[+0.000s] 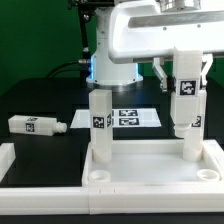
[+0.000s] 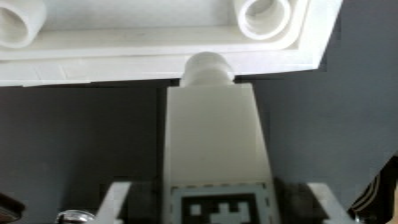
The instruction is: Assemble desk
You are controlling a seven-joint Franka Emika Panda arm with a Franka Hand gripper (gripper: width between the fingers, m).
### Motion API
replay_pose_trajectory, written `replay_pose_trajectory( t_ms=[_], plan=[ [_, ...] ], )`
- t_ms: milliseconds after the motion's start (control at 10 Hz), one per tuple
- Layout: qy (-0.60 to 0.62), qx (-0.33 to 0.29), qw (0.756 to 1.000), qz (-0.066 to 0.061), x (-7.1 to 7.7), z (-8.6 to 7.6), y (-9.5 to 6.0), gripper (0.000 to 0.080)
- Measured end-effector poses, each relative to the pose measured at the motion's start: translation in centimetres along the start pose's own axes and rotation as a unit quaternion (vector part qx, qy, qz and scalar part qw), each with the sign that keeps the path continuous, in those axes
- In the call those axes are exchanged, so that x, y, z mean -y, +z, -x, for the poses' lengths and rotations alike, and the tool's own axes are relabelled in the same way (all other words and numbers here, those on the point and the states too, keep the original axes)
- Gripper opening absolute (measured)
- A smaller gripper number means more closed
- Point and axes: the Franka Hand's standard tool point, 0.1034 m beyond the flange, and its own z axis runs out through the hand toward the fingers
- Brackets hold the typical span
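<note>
The desk's white rimmed tabletop (image 1: 150,172) lies at the front. One tagged leg (image 1: 100,130) stands upright in its corner on the exterior view's left. My gripper (image 1: 187,88) is shut on a second tagged leg (image 1: 187,112), held in the air in front of a third leg that stands in the tabletop's corner on the exterior view's right. In the wrist view the held leg (image 2: 214,130) runs out from my gripper (image 2: 221,198). Its narrow tip hangs in the air above the rim of the tabletop (image 2: 107,55), near two round holes. The tip is not in a hole. A fourth leg (image 1: 35,125) lies flat on the black table.
The marker board (image 1: 128,117) lies on the table behind the two upright legs. A long white border rail (image 1: 20,165) runs along the exterior view's left front. The arm's white base (image 1: 110,65) and cables stand at the back.
</note>
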Motion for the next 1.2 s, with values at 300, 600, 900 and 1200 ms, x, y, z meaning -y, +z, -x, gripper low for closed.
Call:
replay_pose_trajectory(
  t_ms=[300,600,900,1200],
  plan=[
    [0.055,0.007,0.998,-0.020,5.9,-0.5,1.2,0.0284],
    [0.083,0.004,0.996,-0.022,6.7,0.0,2.3,0.0284],
    [0.090,0.016,0.996,-0.016,5.9,0.2,2.6,0.0284],
    [0.087,0.008,0.996,-0.007,5.4,0.3,3.1,0.0284]
  ],
)
